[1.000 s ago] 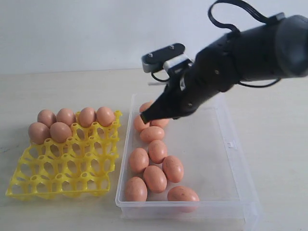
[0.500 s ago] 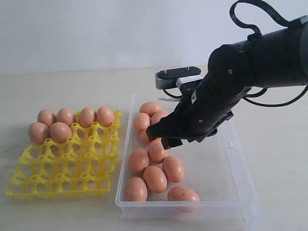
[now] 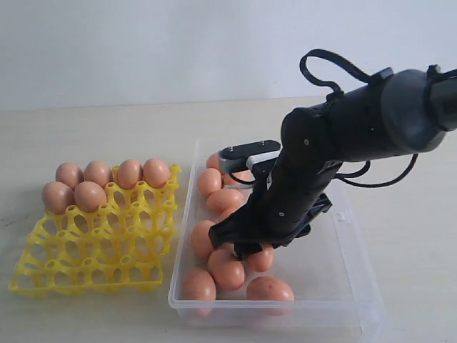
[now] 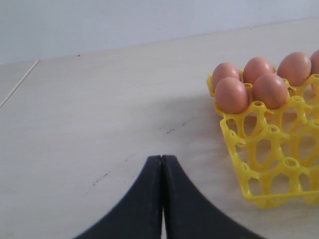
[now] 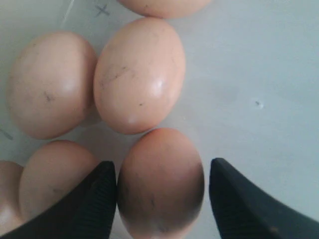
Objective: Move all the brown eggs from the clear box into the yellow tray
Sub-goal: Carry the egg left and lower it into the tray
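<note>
Checking right gripper (image 5: pixel 162 167): it's low inside the clear box (image 3: pixel 335 271), jaws spread and straddling one brown egg (image 5: pixel 160 186). One finger (image 5: pixel 97 199) sits right at the shell, contact unclear; the other stands off with a clear gap, so no pinch. Two more eggs lie on the box floor just beyond it, touching each other. From the exterior view, the loose brown eggs (image 3: pixel 270 289) in the box run along its left wall from the far corner to the near corner, and the right arm (image 3: pixel 343 136) hides a few mid-column. The yellow tray (image 3: pixel 89 284) sits on the table (image 3: pixel 107 128) just left of the box and holds six eggs (image 3: pixel 89 194): four in the far row and two in the next row at the left edge. Its other cups are open. Left gripper (image 4: pixel 162 158) has its fingers pressed together, holding nothing, over bare table off the tray's near-left side.
</note>
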Motion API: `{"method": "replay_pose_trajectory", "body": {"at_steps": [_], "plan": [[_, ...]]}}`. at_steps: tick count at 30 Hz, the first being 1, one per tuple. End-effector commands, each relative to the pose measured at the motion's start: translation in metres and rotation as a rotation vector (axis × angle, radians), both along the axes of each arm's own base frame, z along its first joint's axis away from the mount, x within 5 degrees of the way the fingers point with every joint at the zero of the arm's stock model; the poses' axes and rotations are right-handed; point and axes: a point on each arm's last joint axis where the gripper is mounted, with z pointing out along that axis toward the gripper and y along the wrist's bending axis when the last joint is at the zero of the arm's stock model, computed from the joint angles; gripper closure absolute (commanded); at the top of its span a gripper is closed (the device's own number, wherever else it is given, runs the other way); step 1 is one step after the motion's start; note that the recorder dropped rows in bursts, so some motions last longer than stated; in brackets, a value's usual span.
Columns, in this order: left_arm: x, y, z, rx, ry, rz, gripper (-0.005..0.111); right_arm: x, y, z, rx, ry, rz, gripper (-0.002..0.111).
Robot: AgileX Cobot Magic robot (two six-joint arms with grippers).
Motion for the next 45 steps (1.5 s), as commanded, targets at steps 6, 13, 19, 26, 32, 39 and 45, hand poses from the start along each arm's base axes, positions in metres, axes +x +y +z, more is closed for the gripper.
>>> {"method": "replay_pose_trajectory", "body": {"at_steps": [6, 13, 19, 26, 32, 39, 45], "plan": [[0.0, 0.0, 0.002, -0.007, -0.019, -0.005, 0.107, 0.005, 0.003, 0.043, 0.099, -0.221, 0.078, 0.108], [0.0, 0.0, 0.002, -0.007, -0.019, -0.005, 0.107, 0.022, 0.052, 0.082, 0.365, -0.909, 0.201, 0.108], [0.0, 0.0, 0.002, -0.007, -0.019, -0.005, 0.107, 0.026, 0.109, 0.059, 0.61, -0.914, 0.322, 0.108], [0.0, 0.0, 0.002, -0.007, -0.019, -0.005, 0.107, 0.039, 0.135, 0.028, 0.674, -0.807, 0.34, 0.108], [0.0, 0.0, 0.002, -0.007, -0.019, -0.005, 0.107, 0.04, 0.137, 0.0, 0.646, -0.755, 0.346, 0.108], [0.0, 0.0, 0.002, -0.007, -0.019, -0.005, 0.107, 0.041, 0.138, -0.007, 0.631, -0.774, 0.374, 0.101], [0.0, 0.0, 0.002, -0.007, -0.019, -0.005, 0.107, 0.042, 0.137, -0.018, 0.607, -0.759, 0.363, 0.084]]}}
